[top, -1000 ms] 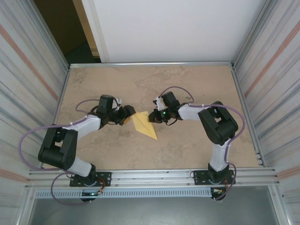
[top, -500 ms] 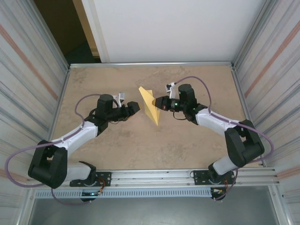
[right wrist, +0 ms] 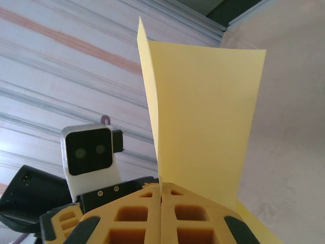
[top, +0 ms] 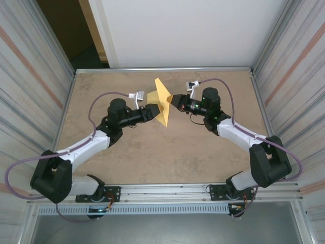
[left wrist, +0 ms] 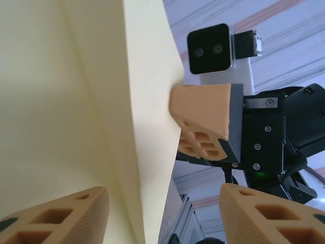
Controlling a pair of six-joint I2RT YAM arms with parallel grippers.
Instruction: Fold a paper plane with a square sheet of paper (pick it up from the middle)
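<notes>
Above the worktop (top: 203, 152), the right end effector (top: 173, 100) now holds the lifted sheet (top: 162, 99) clamped; the left end effector (top: 155, 110), jaws parted, has closed in, presumably for creasing.

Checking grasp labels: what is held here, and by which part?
The right gripper is shut on the folded sheet of paper, pinching one edge at the crease; the left gripper is open, holding nothing.

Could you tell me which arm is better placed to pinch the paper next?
Probably left: the left gripper, open, straddles the folded yellow paper, while the right gripper is shut on it, holding it aloft.
</notes>
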